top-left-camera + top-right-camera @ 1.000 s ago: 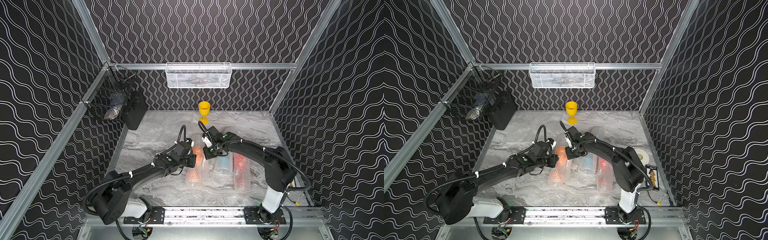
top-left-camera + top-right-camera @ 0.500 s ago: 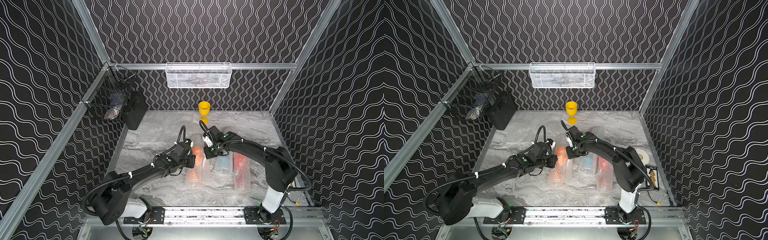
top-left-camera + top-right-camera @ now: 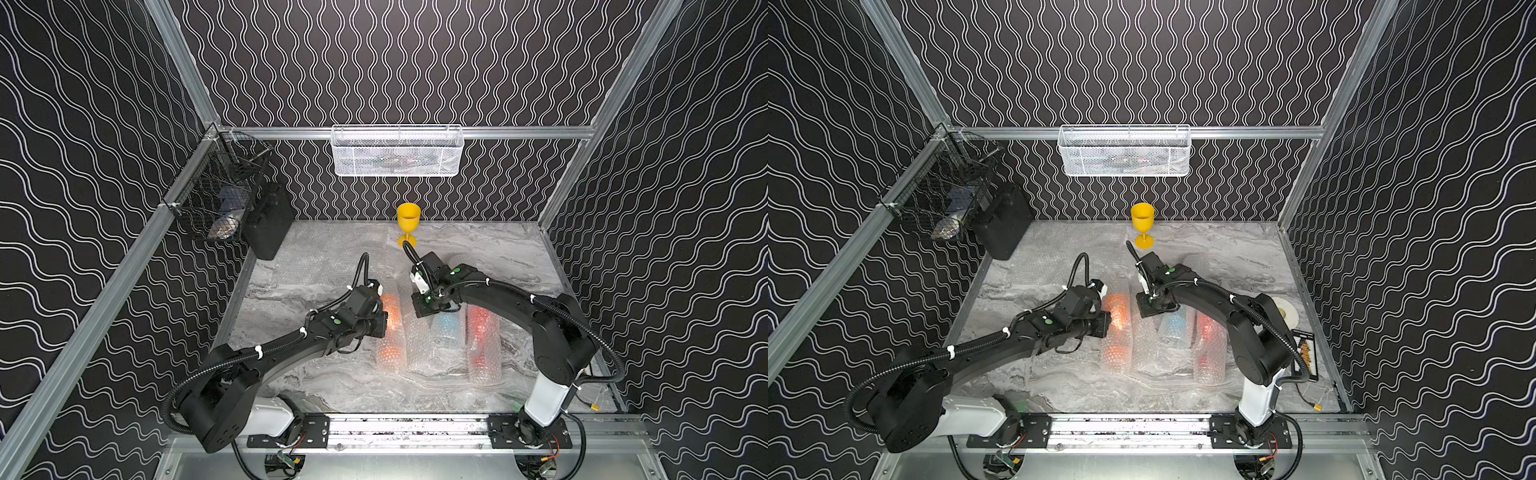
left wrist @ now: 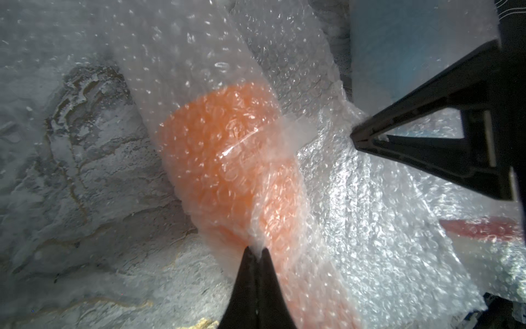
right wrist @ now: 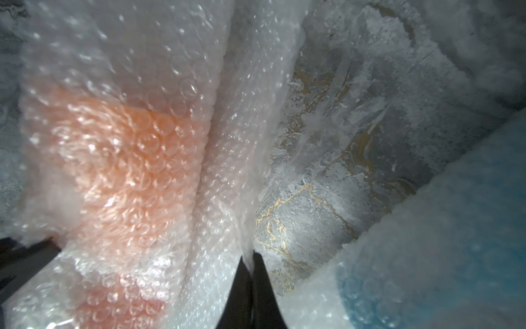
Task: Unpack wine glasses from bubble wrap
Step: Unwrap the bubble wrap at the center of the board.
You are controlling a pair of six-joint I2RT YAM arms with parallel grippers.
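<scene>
Left gripper [image 4: 256, 253] is clenched on a bubble wrap [image 4: 355, 199] fold over the orange glass [image 4: 227, 159]; right gripper [image 5: 250, 257] pinches the flap between that glass and the blue glass [image 5: 455, 233], likely to pull the wrap open. Yellow glass [image 3: 408, 216] stands bare behind the orange one; red glass [image 3: 478, 322] lies wrapped beyond blue

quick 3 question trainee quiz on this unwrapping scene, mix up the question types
1. True or false: the yellow glass stands upright and unwrapped.
2. The left gripper is shut on: A) bubble wrap over the orange glass; B) a bare stem; C) nothing.
3. What colour shows through the wrap lying between the orange glass and the red glass?
Key: 1 true; 2 A; 3 blue.
</scene>
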